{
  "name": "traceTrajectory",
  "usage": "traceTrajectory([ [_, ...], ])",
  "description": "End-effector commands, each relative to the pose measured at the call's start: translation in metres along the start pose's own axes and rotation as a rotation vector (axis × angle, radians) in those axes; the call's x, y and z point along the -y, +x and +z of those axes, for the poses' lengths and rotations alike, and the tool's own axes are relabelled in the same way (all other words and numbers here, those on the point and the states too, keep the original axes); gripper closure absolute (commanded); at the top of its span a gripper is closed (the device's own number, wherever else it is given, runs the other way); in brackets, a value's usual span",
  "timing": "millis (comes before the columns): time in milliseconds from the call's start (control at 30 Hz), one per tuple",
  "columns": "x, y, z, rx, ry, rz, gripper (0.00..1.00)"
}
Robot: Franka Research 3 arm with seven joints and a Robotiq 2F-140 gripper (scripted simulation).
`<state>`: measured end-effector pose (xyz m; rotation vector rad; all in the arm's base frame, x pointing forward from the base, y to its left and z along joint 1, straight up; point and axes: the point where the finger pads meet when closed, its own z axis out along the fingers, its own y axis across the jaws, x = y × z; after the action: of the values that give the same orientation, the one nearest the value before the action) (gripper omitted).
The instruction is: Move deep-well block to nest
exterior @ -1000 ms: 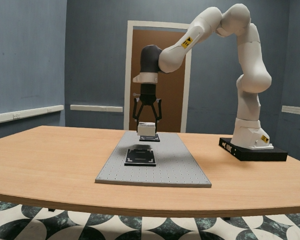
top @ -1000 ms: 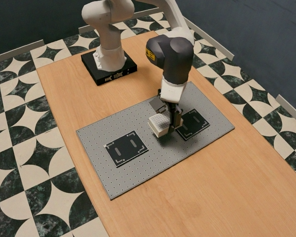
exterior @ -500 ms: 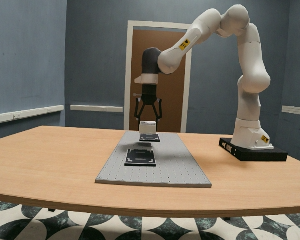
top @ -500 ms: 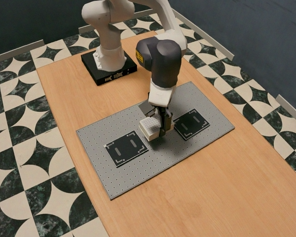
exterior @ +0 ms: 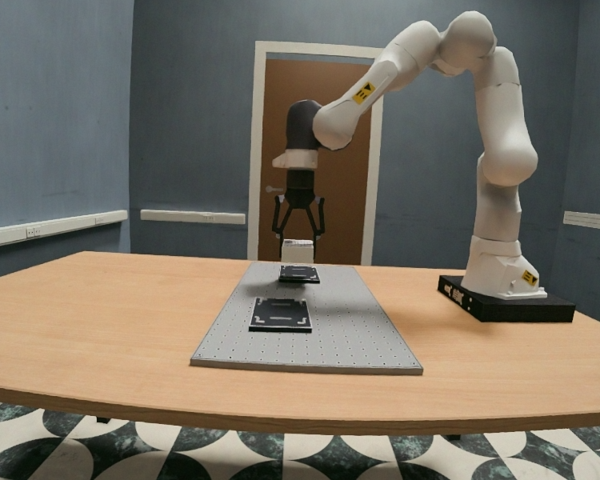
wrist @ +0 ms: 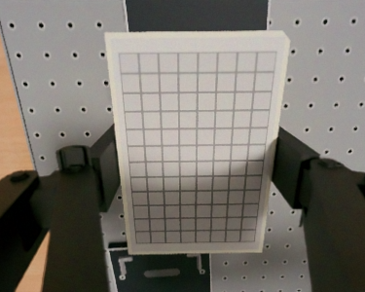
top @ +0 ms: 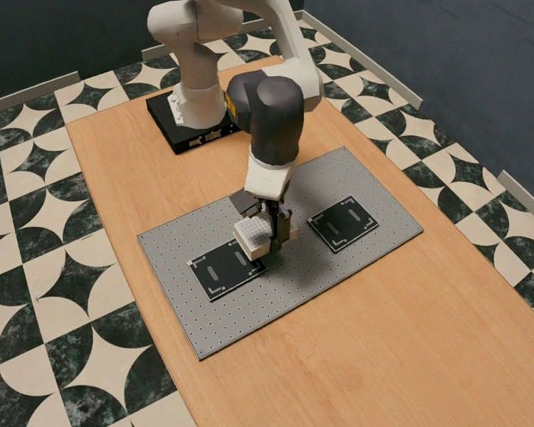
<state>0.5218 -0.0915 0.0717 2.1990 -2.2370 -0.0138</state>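
Note:
My gripper [top: 268,236] is shut on the white 96-well deep-well block [top: 258,234], with one finger on each long side. It holds the block level in the air. In the wrist view the block [wrist: 197,146] fills the middle between my two black fingers. The black surface of nest N2 [wrist: 158,273] shows past the block's top edge. In the top view the block hangs over the far right corner of N2 [top: 225,270]. Nest N1 [top: 343,223] lies empty to the right. In the exterior view the block [exterior: 297,250] hangs above the far nest, N2 [exterior: 299,274].
Both nests sit on a grey perforated baseplate on the wooden table. The arm's black base [top: 191,124] stands at the table's far end. In the exterior view, N1 [exterior: 280,314] is the near nest.

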Motion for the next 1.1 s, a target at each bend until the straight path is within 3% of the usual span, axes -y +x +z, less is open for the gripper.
traceTrajectory([
  [0, 0.002, 0.012, -0.002, 0.003, 0.010, -0.035, 0.40],
  [900, -0.007, 0.095, -0.002, 0.003, 0.010, -0.035, 0.40],
  [1067, -0.008, 0.102, -0.002, 0.003, 0.010, -0.035, 0.40],
])
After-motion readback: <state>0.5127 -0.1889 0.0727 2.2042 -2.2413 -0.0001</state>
